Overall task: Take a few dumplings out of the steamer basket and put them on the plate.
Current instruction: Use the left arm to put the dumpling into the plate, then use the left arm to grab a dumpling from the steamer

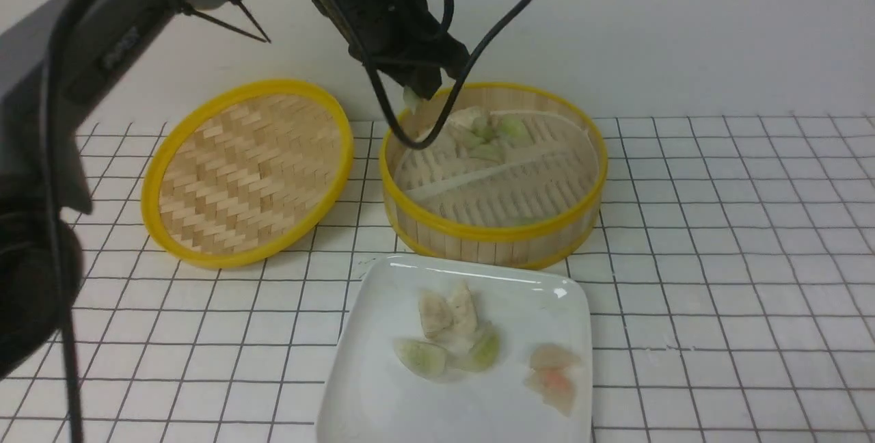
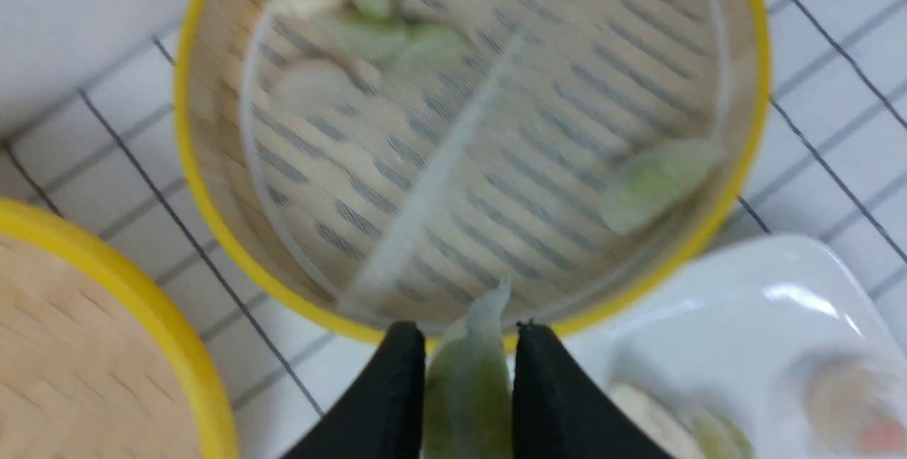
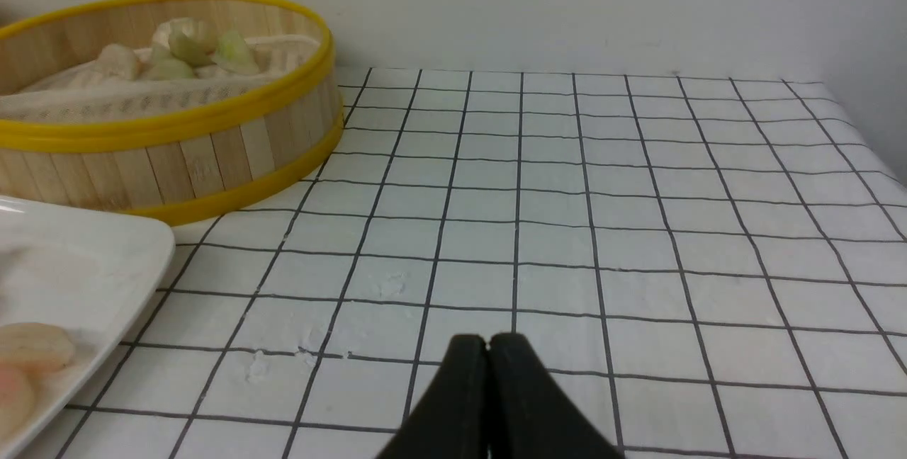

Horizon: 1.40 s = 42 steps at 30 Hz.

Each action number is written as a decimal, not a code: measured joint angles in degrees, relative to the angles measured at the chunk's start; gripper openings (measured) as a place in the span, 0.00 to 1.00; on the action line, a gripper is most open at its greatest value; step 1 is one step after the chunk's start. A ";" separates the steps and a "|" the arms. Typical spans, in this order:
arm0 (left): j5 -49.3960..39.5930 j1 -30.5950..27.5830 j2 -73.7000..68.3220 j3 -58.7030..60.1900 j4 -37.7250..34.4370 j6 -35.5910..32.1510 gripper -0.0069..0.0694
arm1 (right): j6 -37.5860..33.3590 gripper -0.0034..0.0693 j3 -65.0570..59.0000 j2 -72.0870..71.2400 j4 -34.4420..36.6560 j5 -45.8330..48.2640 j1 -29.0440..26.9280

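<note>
Dumpling, green, is pinched in the left gripper, held above the steamer basket's left rim. Several already lie on the plate. Right gripper is clamped empty, well apart. Step: carrying; next likely calls for moving over the plate, lowering, then releasing.

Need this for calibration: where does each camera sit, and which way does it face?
Front view: between the arms, facing forward and down at steamer basket, plate, lid; left arm and left gripper show.
Left wrist view: above the basket, looking down; its fingers pinch a green dumpling.
Right wrist view: low, facing across the tablecloth; shut right gripper shows.
All share basket and plate.
</note>
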<state>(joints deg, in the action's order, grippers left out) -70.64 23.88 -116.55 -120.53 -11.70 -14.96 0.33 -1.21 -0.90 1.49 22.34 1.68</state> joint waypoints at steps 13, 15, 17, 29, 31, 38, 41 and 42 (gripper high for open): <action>0.44 8.28 3.16 34.40 -3.90 -2.44 0.28 | 0.00 0.03 0.00 0.00 0.00 0.00 0.00; 0.71 10.03 2.02 34.40 -3.55 -3.46 0.28 | 0.00 0.03 0.00 0.00 0.00 0.00 0.00; 0.71 11.40 1.03 34.40 -3.11 -3.83 0.28 | 0.00 0.03 0.00 0.00 0.00 0.00 0.00; 5.79 12.81 -0.75 30.08 0.76 -3.66 0.72 | 0.00 0.03 0.00 0.00 0.00 0.00 0.00; 6.81 12.63 -0.76 26.43 4.11 -1.18 0.71 | 0.00 0.03 0.00 0.00 0.00 0.00 0.00; 11.80 5.05 -4.06 5.84 11.70 6.57 0.18 | 0.00 0.03 0.00 0.00 0.00 0.00 0.00; 12.04 1.71 -8.38 -2.95 10.19 4.41 0.10 | 0.00 0.03 0.00 0.00 0.00 0.00 0.00; 12.18 0.48 -10.98 -7.37 8.87 3.11 0.09 | 0.00 0.03 0.00 0.00 0.00 0.00 0.00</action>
<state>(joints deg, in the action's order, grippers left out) -58.45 24.36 -127.53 -127.91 -2.83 -11.85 0.33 -1.21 -0.90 1.49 22.34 1.68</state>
